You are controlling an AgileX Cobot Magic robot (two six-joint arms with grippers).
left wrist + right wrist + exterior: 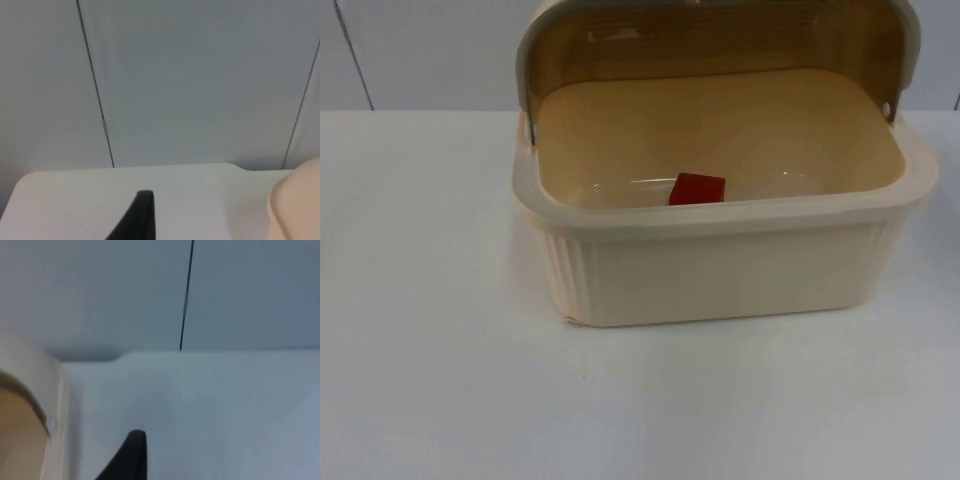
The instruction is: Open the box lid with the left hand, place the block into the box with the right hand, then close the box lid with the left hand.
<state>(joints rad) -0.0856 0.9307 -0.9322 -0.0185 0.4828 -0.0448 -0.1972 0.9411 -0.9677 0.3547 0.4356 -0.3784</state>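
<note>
While the lid (720, 40) stands swung up and back behind the box (720, 270), the red block (697, 189) lies inside on the box floor, close to the front wall and about midway along it. The box is cream plastic with a ribbed front and a broad rim; the lid is translucent amber with a cream frame, hinged at the two rear corners.

Left end effector (137, 220): one black fingertip visible in the left wrist view, low over the white bench (100, 200). The box's rounded cream edge (297, 205) sits off to that fingertip's side, apart from it, not touching. Ahead of it is the bench's far edge and the grey partition wall (200, 75). Whether it is released or clenched, cannot tell; nothing seen in its grasp.

Right end effector (130, 457): one black fingertip in the right wrist view, over bare bench. The lid's cream frame and amber panel (25, 405) lie beside it on the opposite side, near but apart from the fingertip. The partition wall stands beyond. Released or clenched, cannot tell; nothing seen held.

Block relative to both end effectors: it is down in the box, which sits between the two, with each fingertip outside the box walls and well apart from the block.
</note>
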